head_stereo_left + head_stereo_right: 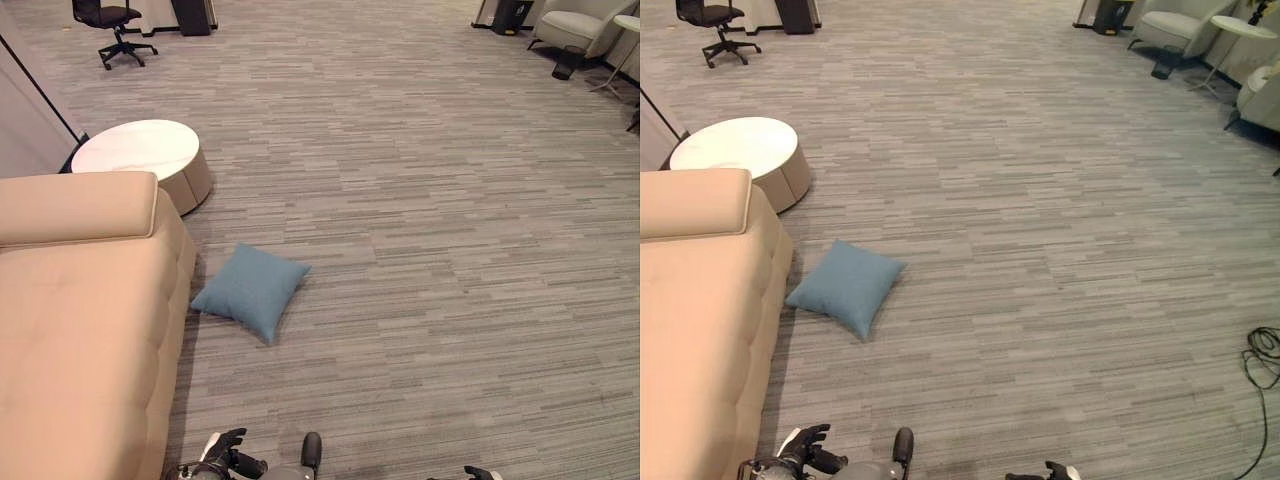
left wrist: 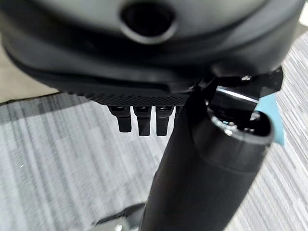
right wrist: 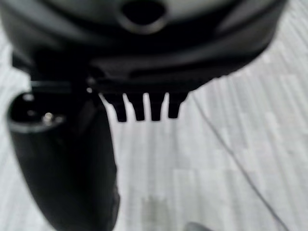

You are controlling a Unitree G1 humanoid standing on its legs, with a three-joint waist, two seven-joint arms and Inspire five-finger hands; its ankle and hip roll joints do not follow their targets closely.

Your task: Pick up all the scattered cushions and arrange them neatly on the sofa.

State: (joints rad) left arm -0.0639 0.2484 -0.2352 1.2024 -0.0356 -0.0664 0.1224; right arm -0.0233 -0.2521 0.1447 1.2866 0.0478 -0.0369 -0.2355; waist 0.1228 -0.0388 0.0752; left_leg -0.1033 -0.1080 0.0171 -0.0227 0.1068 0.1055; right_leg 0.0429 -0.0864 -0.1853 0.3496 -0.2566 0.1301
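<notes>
Now | blue cushion (image 1: pixel 251 290) on floor (image 1: pixel 430 260), touching sofa (image 1: pixel 80 330) edge | left hand (image 2: pixel 139 118) & right hand (image 3: pixel 144 108): fingers straight, holding nothing

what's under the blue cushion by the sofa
Only grey carpet shows around the blue cushion, which lies flat on the floor with one corner touching the beige sofa. Whatever is directly beneath it is covered.

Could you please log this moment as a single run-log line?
phase: approach | square blue fabric cushion: on grey carpet, beside beige upholstered sofa | left hand: open, holding nothing | right hand: open, holding nothing
</notes>
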